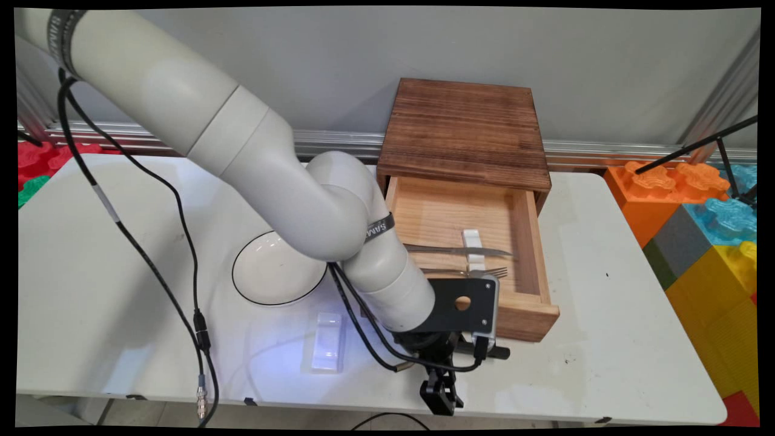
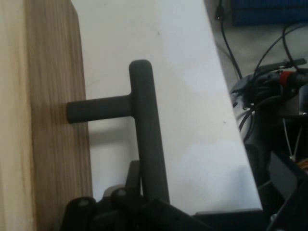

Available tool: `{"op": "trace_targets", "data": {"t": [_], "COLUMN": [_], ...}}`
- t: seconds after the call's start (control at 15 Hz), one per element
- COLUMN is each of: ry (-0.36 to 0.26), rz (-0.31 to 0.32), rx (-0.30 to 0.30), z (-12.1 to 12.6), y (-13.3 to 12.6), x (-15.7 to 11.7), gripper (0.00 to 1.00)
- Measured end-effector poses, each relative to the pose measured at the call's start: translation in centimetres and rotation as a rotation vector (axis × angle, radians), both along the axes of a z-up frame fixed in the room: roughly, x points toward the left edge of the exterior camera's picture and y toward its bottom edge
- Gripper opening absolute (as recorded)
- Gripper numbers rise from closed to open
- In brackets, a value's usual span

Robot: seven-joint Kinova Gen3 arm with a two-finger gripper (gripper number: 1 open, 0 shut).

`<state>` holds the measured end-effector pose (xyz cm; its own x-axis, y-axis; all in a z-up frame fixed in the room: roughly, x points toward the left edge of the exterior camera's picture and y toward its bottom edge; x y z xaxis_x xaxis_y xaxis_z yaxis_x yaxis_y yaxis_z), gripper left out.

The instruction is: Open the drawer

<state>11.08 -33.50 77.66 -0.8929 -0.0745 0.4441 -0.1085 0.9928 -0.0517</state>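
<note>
My gripper [image 2: 137,192] is open at the dark T-shaped handle [image 2: 144,130] of the wooden drawer [image 1: 527,318], at the table's [image 1: 636,339] near edge. I see the drawer pulled out, with a knife [image 1: 460,249] and fork [image 1: 478,272] inside. A white bowl [image 1: 272,275] sits left.
</note>
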Motion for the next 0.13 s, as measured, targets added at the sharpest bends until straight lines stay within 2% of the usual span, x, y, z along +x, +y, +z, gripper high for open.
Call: {"op": "trace_targets", "data": {"t": [0.13], "ry": [0.006], "rz": [-0.002], "rx": [0.000], "z": [0.12], "y": [0.26], "x": [-0.07], "gripper": [1.00]}}
